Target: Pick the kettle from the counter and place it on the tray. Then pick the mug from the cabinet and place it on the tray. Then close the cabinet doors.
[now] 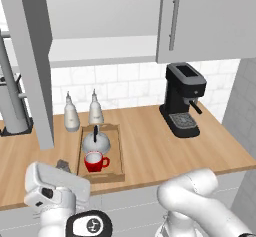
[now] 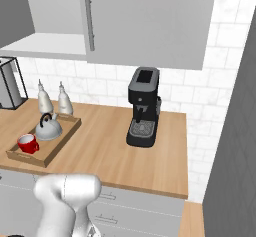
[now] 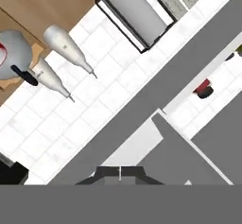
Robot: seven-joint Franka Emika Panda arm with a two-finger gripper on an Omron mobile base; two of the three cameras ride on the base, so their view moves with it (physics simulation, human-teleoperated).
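Evidently the kettle [image 1: 95, 142] and mug [image 1: 95, 162] both sit in the tray [image 1: 119, 153], so door-closing is the step in hand. The gripper [image 3: 120, 173], fingers pressed together on nothing, must next push the open left cabinet door [image 1: 34, 66] shut; the right door [image 1: 200, 18] looks closed.

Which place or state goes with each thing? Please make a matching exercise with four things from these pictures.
Things:
1. kettle
2. mug
3. coffee machine
4. left cabinet door

Places or states:
A. swung open
B. bare counter, right of the tray
C. tray, front end
D. tray, near the two white bottles

Pairs: 1-D, 2-C, 3-B, 4-A
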